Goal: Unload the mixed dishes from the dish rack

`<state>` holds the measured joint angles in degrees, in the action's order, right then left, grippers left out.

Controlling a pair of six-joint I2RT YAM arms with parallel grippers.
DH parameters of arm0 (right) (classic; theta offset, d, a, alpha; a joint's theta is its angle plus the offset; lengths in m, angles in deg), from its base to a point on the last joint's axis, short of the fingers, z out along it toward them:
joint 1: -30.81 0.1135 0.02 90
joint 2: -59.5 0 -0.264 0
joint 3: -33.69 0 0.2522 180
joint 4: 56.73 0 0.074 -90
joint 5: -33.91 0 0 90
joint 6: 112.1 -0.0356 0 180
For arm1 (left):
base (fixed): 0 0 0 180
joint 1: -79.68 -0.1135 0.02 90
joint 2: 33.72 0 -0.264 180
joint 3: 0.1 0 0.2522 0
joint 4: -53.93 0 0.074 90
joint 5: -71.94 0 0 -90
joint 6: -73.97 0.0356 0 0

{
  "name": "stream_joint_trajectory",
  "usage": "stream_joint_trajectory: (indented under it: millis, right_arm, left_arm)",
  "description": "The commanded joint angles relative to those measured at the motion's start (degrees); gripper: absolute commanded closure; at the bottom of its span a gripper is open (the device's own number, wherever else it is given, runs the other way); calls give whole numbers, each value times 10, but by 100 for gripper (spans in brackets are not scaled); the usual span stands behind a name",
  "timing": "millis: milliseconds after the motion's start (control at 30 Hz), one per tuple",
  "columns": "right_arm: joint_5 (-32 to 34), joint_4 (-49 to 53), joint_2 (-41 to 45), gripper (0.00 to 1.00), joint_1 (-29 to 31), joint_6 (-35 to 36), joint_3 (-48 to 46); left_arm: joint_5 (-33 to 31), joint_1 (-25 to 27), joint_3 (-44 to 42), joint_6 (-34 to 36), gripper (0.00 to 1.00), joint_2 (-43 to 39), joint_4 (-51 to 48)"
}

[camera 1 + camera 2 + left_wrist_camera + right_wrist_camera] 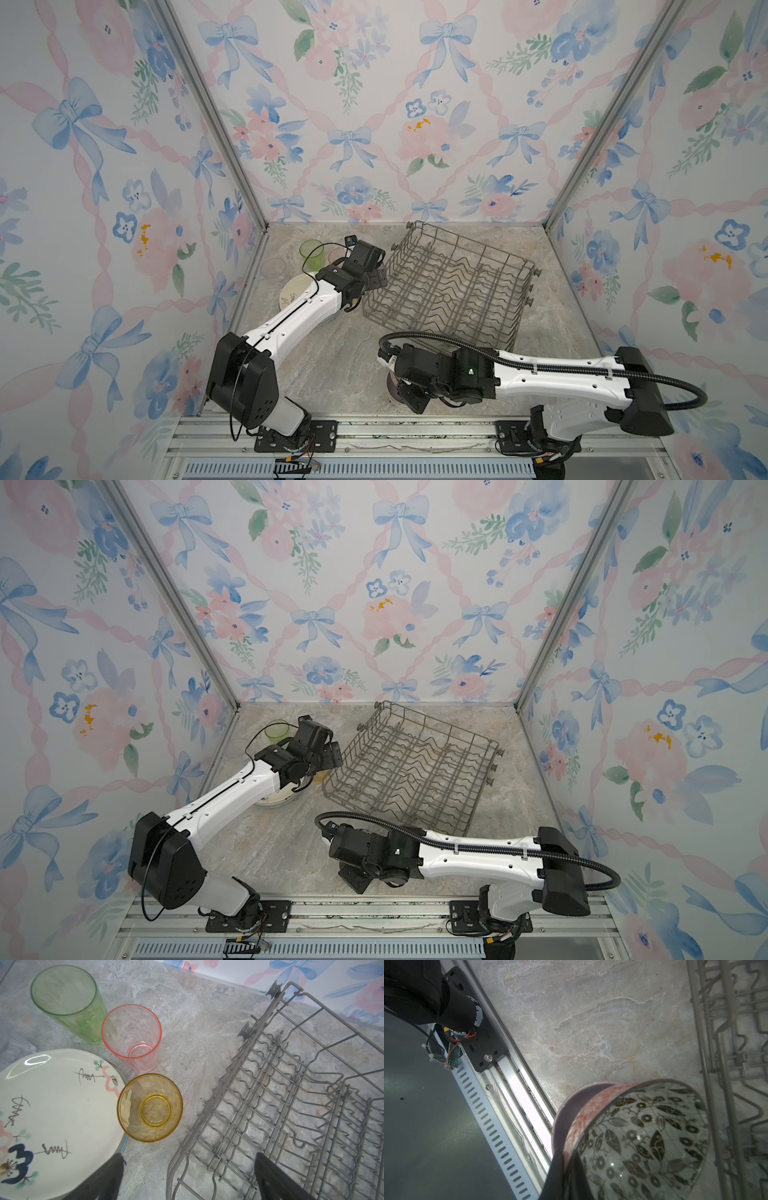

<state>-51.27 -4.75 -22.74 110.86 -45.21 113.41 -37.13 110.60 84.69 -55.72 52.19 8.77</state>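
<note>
Pink bowl in right pincer

No readable text, label, brand, number or sign anywhere in these four views.

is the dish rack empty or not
Empty: the dish rack shows only bare tines in both top views; yellow tumbler and floral plate sit outside.

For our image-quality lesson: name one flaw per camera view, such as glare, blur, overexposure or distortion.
Left wrist view: glare streaks on the round cream floral plate; the black tool fingers are blurred. Right wrist view: the aluminium rail is blown out, the grey wire dish rack soft, highlights dot the glossy leaf-printed bowl. Both top views: wide-angle perspective splays the frame posts.
</note>
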Motion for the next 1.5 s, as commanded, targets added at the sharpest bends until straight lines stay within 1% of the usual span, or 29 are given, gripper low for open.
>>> stream_joint_trajectory:
  millis: [0, 67, 100, 200, 233, 267, 400, 467, 567, 633, 667, 700, 733, 833, 933, 1000, 1033, 1100, 1133, 1200, 1233, 1267, 1300, 1367, 1400, 1467]
  right_arm:
    - [15, 5, -6, 97, 5, -3, 27]
    - [16, 4, -6, 86, 5, -2, 27]
    - [17, 4, -5, 77, 5, -2, 26]
    - [18, 1, -3, 66, 5, -4, 23]
    - [20, 1, -3, 58, 5, -5, 22]
    - [21, 2, -3, 53, 5, -4, 22]
    - [39, 7, 5, 48, 5, -4, 26]
    - [64, 11, 17, 41, 5, -4, 27]
    - [106, 21, 42, 28, 0, -2, 33]
    - [124, 31, 61, 26, -15, -1, 37]
    - [131, 36, 73, 17, -28, -3, 38]
    - [139, 40, 88, 5, -43, -4, 38]
    - [149, 43, 102, 3, -58, -6, 37]
    - [173, 55, 154, 3, -128, -15, 25]
    - [179, 68, 215, 3, -233, -33, 1]
    - [189, 82, 253, 3, -315, -36, -20]
    - [182, 87, 268, 3, -353, -35, -30]
    - [139, 98, 290, 3, -455, -30, -47]
    - [129, 104, 297, 0, -492, -29, -52]
    - [100, 113, 304, 7, -567, -20, -64]
    - [86, 116, 302, 8, -597, -16, -69]
    - [57, 116, 298, 11, -629, -8, -75]
    - [35, 113, 291, 13, -656, -5, -82]
    - [-3, 100, 279, 12, -690, -1, -96]
    - [-16, 95, 271, 11, -700, 2, -100]
    - [-22, 89, 257, 9, -709, 4, -104]
  left_arm:
    - [-5, -4, -9, 7, 2, -13, -5]
    - [-5, -5, -9, 7, 2, -14, -5]
    - [-6, -6, -9, 7, 2, -15, -5]
    - [-4, -6, -9, 7, 2, -14, -5]
    - [-4, -6, -8, 8, 2, -14, -5]
    - [-3, -6, -9, 8, 2, -14, -5]
    - [-2, -6, -10, 9, 2, -14, -5]
    - [-3, -6, -11, 10, 2, -16, -5]
    - [-6, -6, -12, 12, 2, -20, -6]
    - [-9, -6, -12, 14, 2, -22, -5]
    - [-9, -6, -12, 15, 2, -22, -6]
    - [-11, -6, -11, 16, 2, -24, -5]
    - [-11, -6, -12, 17, 2, -25, -5]
    - [-8, -6, -12, 19, 2, -30, -5]
    - [-3, -5, -11, 27, 2, -32, -5]
    - [2, -1, -6, 42, 2, -32, -3]
    - [5, 2, -2, 53, 2, -30, -2]
    - [14, 10, 15, 79, 2, -18, -2]
    - [16, 15, 24, 90, 2, -10, -3]
    - [12, 27, 42, 105, 2, 11, -3]
    - [11, 31, 51, 110, 2, 22, -2]
    - [10, 34, 59, 116, 2, 36, -3]
    - [8, 34, 67, 120, 2, 52, -3]
    - [3, 34, 82, 123, 2, 79, -2]
    - [-1, 34, 90, 125, 2, 92, -3]
    - [-3, 33, 108, 131, 2, 119, -3]
